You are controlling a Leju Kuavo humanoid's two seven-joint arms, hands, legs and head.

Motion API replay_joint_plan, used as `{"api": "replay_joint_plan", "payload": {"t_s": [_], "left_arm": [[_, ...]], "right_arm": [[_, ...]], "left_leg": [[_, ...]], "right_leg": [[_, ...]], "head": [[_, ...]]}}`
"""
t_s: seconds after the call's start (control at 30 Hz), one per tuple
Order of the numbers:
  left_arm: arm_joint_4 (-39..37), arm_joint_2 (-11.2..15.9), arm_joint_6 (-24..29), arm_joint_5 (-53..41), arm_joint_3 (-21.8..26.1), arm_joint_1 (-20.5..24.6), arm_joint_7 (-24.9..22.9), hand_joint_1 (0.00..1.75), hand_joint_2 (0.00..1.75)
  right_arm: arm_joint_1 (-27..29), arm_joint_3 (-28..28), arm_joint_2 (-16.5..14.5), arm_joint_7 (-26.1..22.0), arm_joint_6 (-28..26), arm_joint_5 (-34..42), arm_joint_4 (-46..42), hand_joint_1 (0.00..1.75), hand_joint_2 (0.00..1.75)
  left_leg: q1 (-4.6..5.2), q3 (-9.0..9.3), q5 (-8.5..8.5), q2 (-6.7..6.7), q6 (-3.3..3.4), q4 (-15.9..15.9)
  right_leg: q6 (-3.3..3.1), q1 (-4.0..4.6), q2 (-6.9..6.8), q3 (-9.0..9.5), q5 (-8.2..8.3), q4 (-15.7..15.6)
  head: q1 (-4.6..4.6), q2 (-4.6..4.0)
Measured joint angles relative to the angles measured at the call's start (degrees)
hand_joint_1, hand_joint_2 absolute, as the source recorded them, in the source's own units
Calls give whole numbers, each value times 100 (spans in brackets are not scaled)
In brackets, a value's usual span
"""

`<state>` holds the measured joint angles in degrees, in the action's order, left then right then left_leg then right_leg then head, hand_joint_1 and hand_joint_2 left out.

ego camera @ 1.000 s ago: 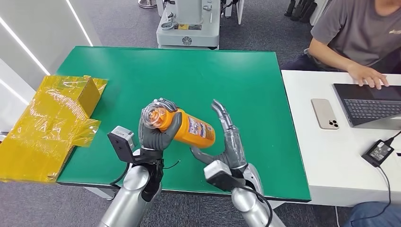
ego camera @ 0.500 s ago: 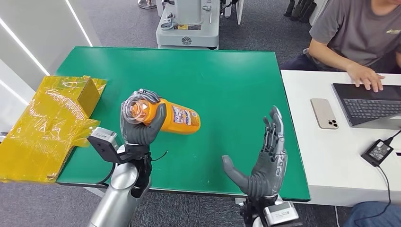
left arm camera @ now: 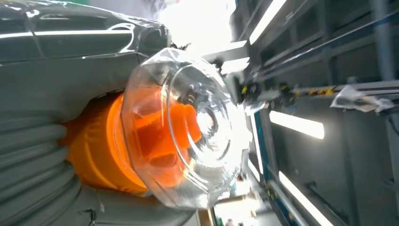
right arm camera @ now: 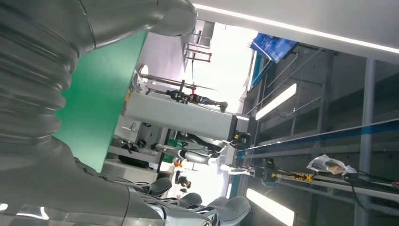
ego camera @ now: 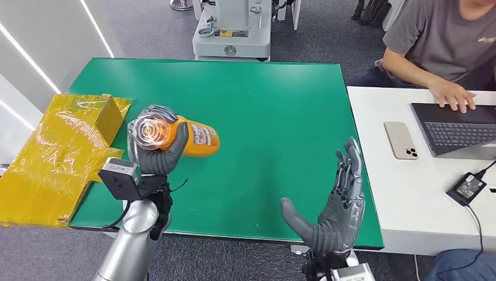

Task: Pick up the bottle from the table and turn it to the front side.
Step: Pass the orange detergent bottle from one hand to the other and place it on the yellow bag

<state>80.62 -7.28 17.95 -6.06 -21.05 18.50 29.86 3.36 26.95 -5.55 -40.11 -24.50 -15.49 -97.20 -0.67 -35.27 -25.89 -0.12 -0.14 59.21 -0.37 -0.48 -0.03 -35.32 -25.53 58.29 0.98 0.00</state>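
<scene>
Probably a robotics lab or office: green-topped table, laptop desk, grey machine behind.

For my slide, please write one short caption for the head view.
Left hand holds the orange bottle sideways above the green table, while the right hand is open.

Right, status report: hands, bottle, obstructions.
Left hand grips orange plastic bottle with clear cap, lifted, lying sideways. Right hand open, apart. Yellow wrapped box beside it, not touching.
</scene>
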Motion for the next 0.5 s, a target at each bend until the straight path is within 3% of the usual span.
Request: {"api": "replay_joint_plan", "payload": {"t_s": [0.23, 0.5], "left_arm": [[-99, 786, 863, -2237, 336, 363, -919, 175, 175], [-1326, 1768, 980, -4904, 418, 1215, -1720, 175, 175]], "right_arm": [[102, 1, 0, 103, 133, -34, -56, 0, 175], [110, 1, 0, 102, 532, 103, -43, 0, 175]], "left_leg": [[-5, 5, 4, 5, -6, -1], [-6, 7, 10, 7, -16, -1]], "right_leg": [[-6, 7, 3, 0, -1, 7], [-14, 8, 5, -1, 0, 14]], "head": [[0, 0], [-1, 0]]}}
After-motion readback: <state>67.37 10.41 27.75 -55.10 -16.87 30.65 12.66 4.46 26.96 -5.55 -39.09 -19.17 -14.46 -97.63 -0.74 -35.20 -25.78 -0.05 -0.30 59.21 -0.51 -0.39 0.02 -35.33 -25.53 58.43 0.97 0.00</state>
